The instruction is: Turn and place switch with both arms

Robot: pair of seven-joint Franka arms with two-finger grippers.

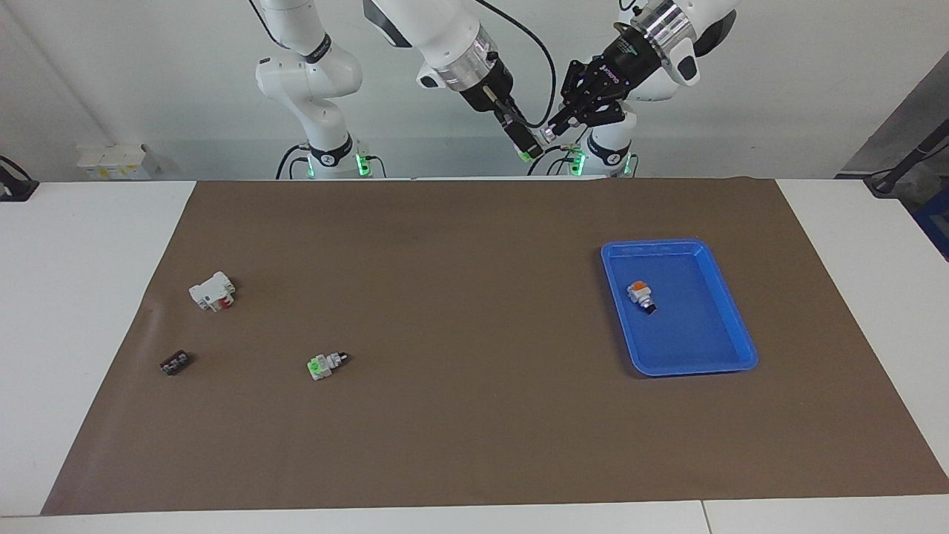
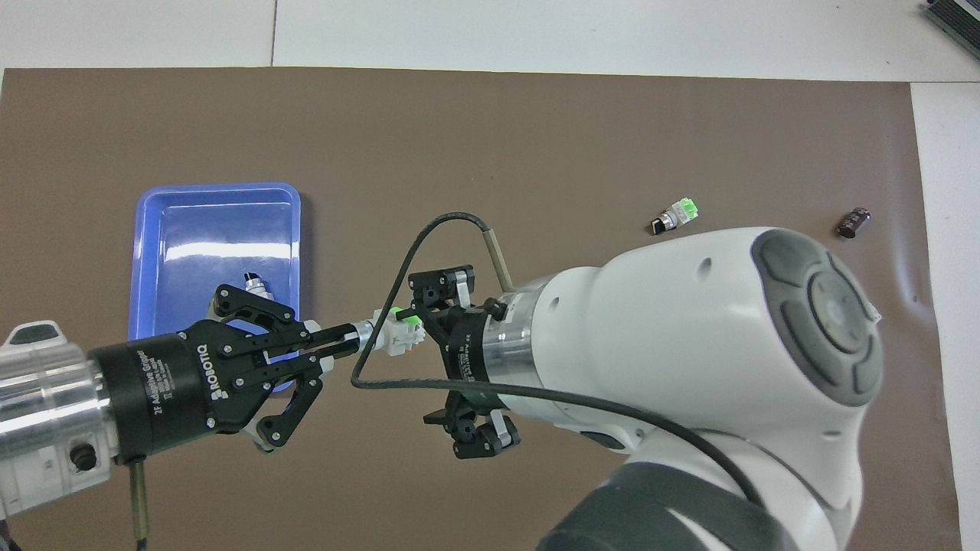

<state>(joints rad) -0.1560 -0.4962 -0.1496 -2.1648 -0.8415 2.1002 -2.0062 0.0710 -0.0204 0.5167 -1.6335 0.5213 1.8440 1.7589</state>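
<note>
The left gripper (image 2: 348,342), high over the brown mat (image 2: 536,138), pinches the silver tip of the switch (image 2: 396,335) with its fingers pressed tight; the right gripper (image 2: 452,356) is just beside it with its fingers spread wide on both sides of the switch's white and green end, not squeezing it. A black cable (image 2: 413,237) loops over the switch, and the big right arm hides much of the mat; the left gripper's body says "ROBOTIQ". Around them on the mat lie a blue tray (image 1: 730,326) with an orange-topped switch (image 1: 641,295) in it, a bright green switch (image 1: 325,365), a white block (image 1: 212,291) and a small dark part (image 1: 174,363).
</note>
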